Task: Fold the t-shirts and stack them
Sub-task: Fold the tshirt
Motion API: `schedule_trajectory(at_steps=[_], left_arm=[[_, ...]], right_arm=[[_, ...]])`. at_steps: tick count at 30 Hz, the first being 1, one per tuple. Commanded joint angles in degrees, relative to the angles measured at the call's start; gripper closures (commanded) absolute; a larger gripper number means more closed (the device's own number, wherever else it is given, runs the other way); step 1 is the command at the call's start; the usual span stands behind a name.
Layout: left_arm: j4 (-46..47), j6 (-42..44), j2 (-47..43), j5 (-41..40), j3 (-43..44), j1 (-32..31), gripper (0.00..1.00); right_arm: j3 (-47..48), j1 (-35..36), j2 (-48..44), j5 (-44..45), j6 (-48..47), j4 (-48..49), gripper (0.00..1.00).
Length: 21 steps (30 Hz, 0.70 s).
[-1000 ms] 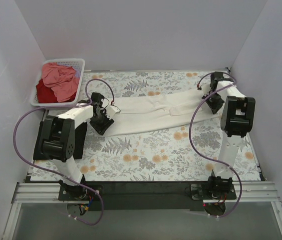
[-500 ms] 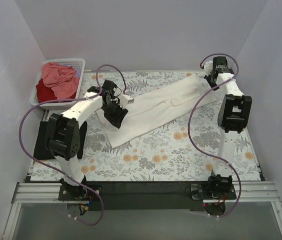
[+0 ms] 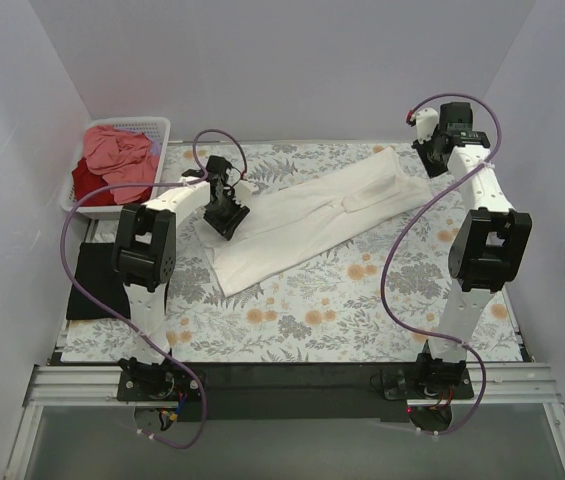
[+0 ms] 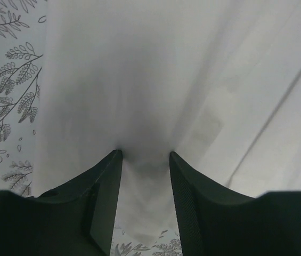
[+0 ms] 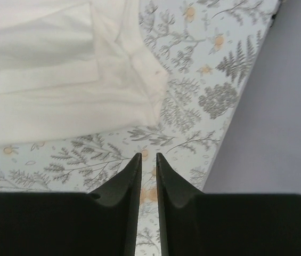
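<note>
Jaws of the left claw (image 4: pixel 145 154) are part open at the cream shirt (image 3: pixel 312 220) near its 9 o'clock end. The right claw (image 5: pixel 148 156) hangs over the table's 1 o'clock corner, jaws a thin slit apart and gripping nothing. The shirt stretches from 8 to 2 o'clock across the flowered tablecloth (image 3: pixel 362 300). At 10 o'clock a white basket (image 3: pixel 152 122) holds a pink shirt (image 3: pixel 117 150) over a dark red shirt (image 3: pixel 84 185).
</note>
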Motion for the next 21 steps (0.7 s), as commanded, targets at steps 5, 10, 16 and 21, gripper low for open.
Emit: schedule_trajectory(at_steps=[5, 10, 16, 21], left_arm=[[-2.02, 5.13, -5.81, -1.94, -10.42, -0.62, 0.63], [-4.93, 4.79, -14.32, 0.16, -21.87, -4.83, 0.64], [-17.05, -4.35, -26.01, 15.08, -25.40, -20.55, 0.63], [-19.79, -8.93, -25.24, 20.82, -16.19, -25.06, 0.62]], right_arm=[[-4.41, 0.00, -2.79, -5.97, 2.22, -6.47, 0.77], [-5.64, 0.00, -3.23, -7.38, 2.84, -8.49, 0.78], [-6.79, 0.00, -2.27, -11.68, 4.15, -9.20, 0.79], [-4.42, 0.70, 0.89, -17.66, 7.22, -9.46, 0.81]])
